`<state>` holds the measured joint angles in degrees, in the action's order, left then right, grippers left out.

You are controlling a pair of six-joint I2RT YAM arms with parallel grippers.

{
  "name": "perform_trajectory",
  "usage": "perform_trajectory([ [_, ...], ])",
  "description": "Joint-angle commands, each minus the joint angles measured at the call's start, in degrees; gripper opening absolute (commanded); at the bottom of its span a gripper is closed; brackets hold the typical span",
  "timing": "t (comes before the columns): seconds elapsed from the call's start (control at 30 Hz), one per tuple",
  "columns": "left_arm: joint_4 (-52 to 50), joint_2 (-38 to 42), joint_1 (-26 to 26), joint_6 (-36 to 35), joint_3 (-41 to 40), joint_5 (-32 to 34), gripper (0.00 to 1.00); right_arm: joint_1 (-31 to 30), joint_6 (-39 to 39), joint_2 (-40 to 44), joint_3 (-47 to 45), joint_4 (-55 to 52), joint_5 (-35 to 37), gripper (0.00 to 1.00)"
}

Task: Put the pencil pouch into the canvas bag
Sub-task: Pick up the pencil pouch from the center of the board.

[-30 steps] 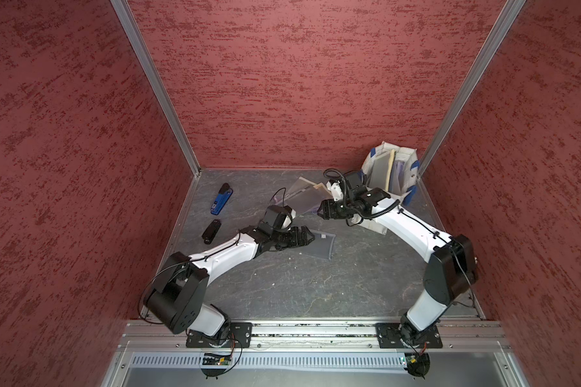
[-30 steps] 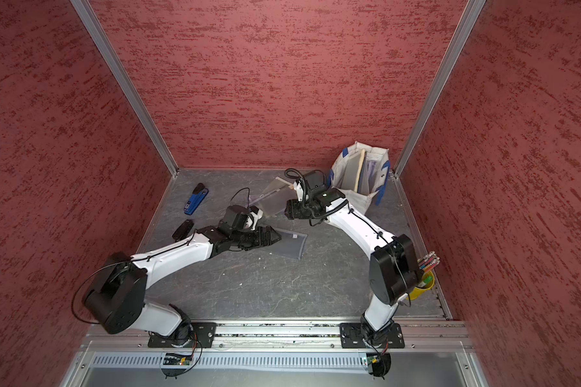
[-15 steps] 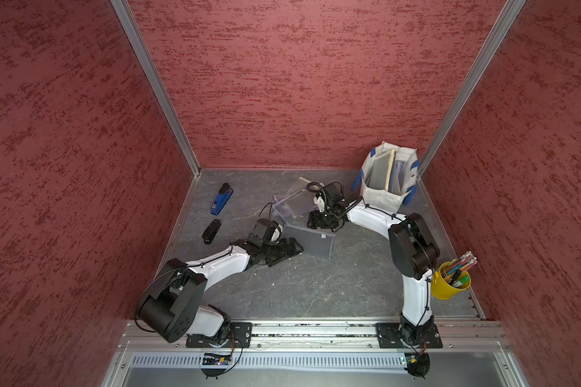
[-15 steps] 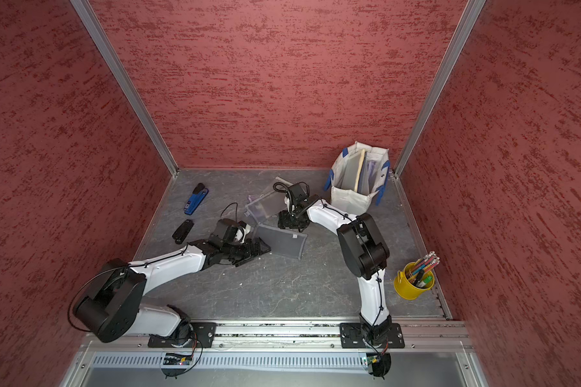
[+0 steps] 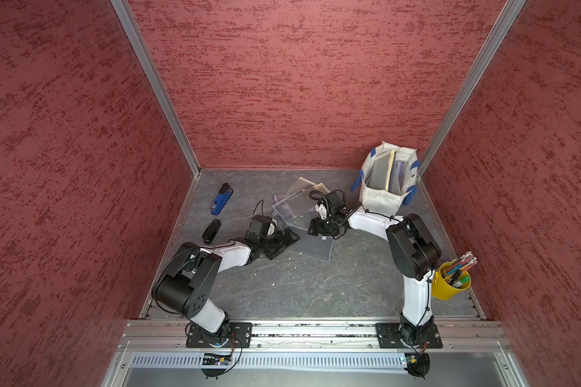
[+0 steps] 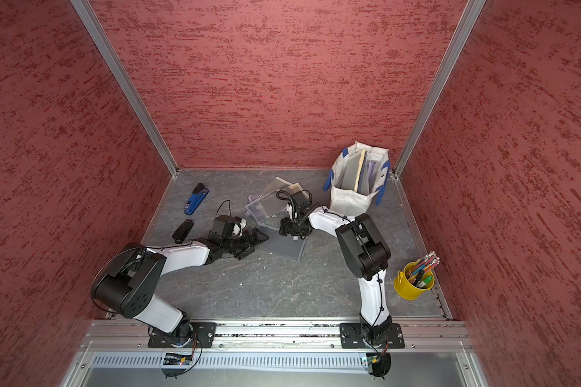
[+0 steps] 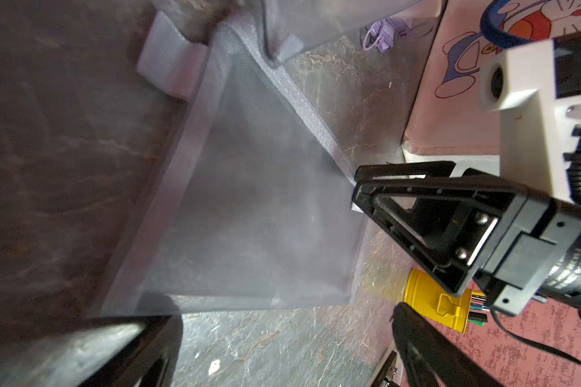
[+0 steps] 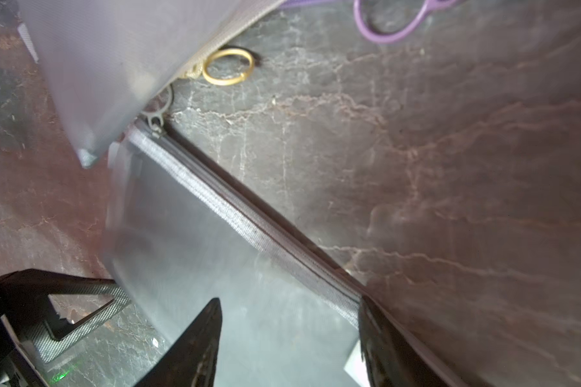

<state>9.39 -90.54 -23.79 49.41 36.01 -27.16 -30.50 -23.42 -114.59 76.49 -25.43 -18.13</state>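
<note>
Mid-frame, the grey mesh pouch (image 5: 312,246) lies flat on the worktop (image 5: 316,288). My left hand (image 5: 287,243) sits spread wide at its corner. My right hand (image 5: 324,233), fingers parted, straddles the zipper edge (not pinching it). The canvas bag (image 5: 379,201) stands to the upper right.

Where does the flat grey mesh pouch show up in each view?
Top view: grey mesh pouch lies mid-table, under the right end effector.
Top view: same spot, with the end effector over it.
Left wrist: pouch fills the middle, with the right end effector at its zipper edge.
Right wrist: pouch lies close up, zipper edge running across.
Shared landmark: the right end effector.
</note>
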Motion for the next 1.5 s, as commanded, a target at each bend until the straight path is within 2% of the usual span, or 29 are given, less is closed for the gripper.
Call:
perform_trajectory([
  [0.0,0.9,-2.2,0.1,1.3,-0.5,0.2,0.98,-0.2,-2.1,1.7,-3.0,0.5,-1.0,0.65],
  [0.23,1.7,-4.7,-0.2,1.3,1.4,0.2,0.97,-3.1,-8.9,10.3,-13.4,7.1,-5.9,0.65],
  [0.37,1.8,-5.5,0.0,1.4,2.2,0.2,0.97,-3.3,-9.4,15.2,-13.5,4.8,-4.0,0.66],
  [0.5,1.2,-5.1,-0.8,0.9,2.1,0.0,0.95,-2.0,-5.7,12.5,-6.9,-0.4,-1.7,0.66],
  [0.63,2.4,-5.3,-2.0,1.5,1.0,0.5,0.93,-1.1,-5.1,9.7,-5.9,-0.6,-2.2,0.66],
  [0.83,5.9,-7.3,-3.9,3.2,0.9,0.8,0.87,-1.0,-6.1,9.1,-12.1,2.9,-4.3,0.65],
  [1.17,10.9,-13.3,-3.9,4.5,3.8,0.0,0.77,-1.0,-8.4,10.5,-20.9,12.1,-10.2,0.62],
  [1.33,13.1,-15.7,-4.0,5.2,5.8,-0.5,0.62,-1.4,-8.3,11.9,-22.0,15.1,-12.0,0.6],
  [1.43,13.2,-15.5,-4.0,4.6,6.3,-0.8,0.44,-1.4,-7.8,14.6,-22.8,17.4,-12.7,0.61],
  [1.47,13.1,-15.3,-3.9,4.2,6.5,-1.1,0.33,-1.4,-7.5,15.5,-22.9,17.8,-12.9,0.61],
])
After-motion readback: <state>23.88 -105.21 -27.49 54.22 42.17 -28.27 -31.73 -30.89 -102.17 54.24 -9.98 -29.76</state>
